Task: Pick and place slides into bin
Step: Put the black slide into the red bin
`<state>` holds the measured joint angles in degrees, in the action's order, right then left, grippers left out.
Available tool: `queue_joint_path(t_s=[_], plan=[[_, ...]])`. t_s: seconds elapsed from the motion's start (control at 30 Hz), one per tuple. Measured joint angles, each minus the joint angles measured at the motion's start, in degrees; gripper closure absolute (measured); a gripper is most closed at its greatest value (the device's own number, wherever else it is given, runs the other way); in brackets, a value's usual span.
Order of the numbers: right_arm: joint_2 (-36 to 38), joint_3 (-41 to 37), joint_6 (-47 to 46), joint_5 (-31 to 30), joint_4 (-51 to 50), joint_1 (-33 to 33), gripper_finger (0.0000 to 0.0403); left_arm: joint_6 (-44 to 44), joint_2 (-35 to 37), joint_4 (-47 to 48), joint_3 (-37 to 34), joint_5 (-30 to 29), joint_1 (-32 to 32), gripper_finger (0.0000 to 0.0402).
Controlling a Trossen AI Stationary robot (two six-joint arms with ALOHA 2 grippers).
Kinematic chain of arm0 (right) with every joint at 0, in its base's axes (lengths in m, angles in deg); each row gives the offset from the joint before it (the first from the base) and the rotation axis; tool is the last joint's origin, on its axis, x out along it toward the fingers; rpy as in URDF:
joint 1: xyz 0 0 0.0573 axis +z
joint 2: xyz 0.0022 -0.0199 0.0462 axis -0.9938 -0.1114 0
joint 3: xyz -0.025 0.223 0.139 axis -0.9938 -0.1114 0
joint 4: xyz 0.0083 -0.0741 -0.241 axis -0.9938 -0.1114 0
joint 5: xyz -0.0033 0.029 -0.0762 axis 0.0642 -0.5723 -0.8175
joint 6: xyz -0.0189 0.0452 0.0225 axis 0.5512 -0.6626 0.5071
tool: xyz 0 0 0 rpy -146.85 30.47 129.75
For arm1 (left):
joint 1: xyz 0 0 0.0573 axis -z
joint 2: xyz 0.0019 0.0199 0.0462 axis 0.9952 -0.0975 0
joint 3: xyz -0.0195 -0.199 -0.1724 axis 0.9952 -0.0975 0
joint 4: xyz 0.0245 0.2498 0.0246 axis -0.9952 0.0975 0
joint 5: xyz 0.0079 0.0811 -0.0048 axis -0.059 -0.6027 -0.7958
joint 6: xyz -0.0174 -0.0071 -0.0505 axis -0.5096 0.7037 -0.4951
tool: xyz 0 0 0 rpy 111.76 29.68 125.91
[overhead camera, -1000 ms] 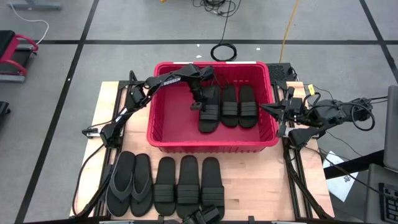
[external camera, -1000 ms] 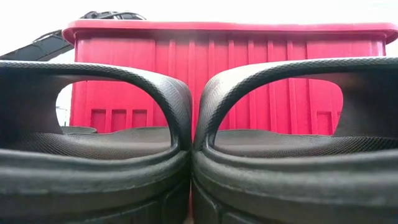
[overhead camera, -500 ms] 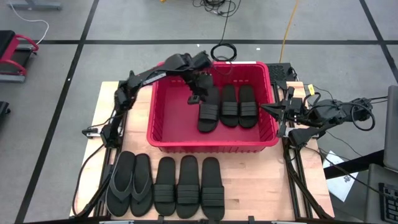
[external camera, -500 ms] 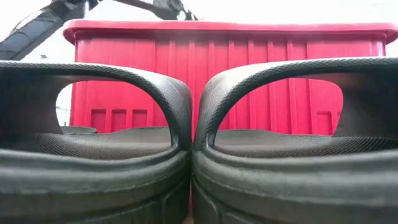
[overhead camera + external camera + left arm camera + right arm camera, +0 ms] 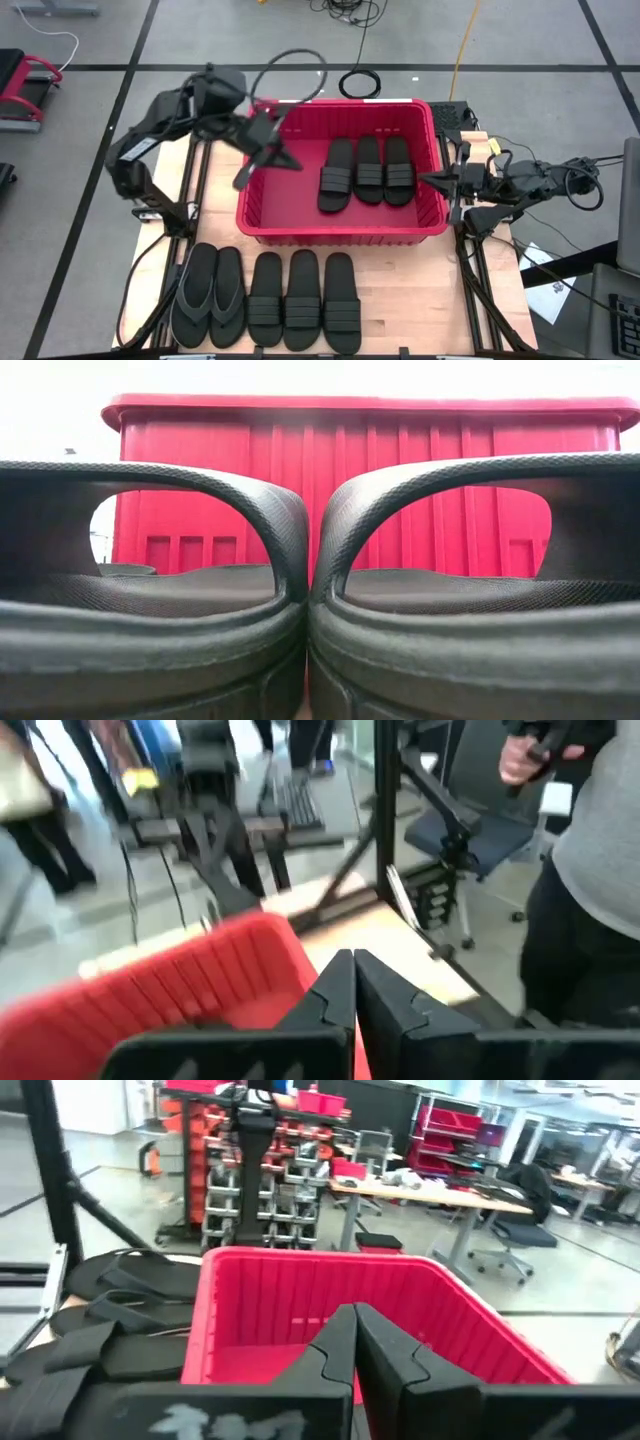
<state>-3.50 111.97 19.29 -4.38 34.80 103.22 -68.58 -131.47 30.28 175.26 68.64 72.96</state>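
Presently, three slides [image 5: 367, 172] lie side by side in the right half of the bin [image 5: 260, 215], and five more [image 5: 268, 298] sit in a row on the table [image 5: 420, 290] in front of it. The left gripper [image 5: 262, 150] hangs over the bin's left rim, fingers pressed together and empty. The right gripper [image 5: 428, 178] waits at the bin's right wall, likewise closed on nothing.

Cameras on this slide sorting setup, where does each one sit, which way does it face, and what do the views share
High view: overhead, straight down; both arms, left gripper empty, right gripper parked beside the bin.
Low view: table height, facing two slides before the bin wall; no arm.
Left wrist view: past shut fingers, bin corner, a person beyond.
Right wrist view: past shut fingers, bin wall.
Shared: the bin appears in all.
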Motion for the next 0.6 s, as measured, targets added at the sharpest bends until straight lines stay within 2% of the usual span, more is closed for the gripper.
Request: queue_joint_path(t_s=[0.17,0.27,0.33,0.43,0.53,0.6], plan=[[0.0,0.0,1.4,0.0,1.6,0.0,0.0403,-2.7,1.4,6.6,-0.4,-4.6,7.4,0.0401],[0.0,0.0,1.5,1.6,5.2,0.0,0.0403,-0.6,2.0,2.8,-4.6,-4.5,9.7,0.0401],[0.0,0.0,1.7,4.2,7.4,0.0,0.0403,-0.4,3.6,-3.1,-10.1,-4.4,9.7,0.0401],[-0.5,0.0,1.0,7.2,9.6,0.0,0.0403,0.1,6.2,-17.9,-21.8,-0.2,8.4,0.0401],[-1.2,0.0,-0.7,7.4,10.5,0.0,0.0403,-4.2,9.7,-29.9,-34.1,5.0,6.0,0.0402],[-1.4,0.0,-1.8,7.3,10.5,0.0,0.0403,-8.8,13.3,-35.0,-42.2,6.3,4.8,0.0402]])
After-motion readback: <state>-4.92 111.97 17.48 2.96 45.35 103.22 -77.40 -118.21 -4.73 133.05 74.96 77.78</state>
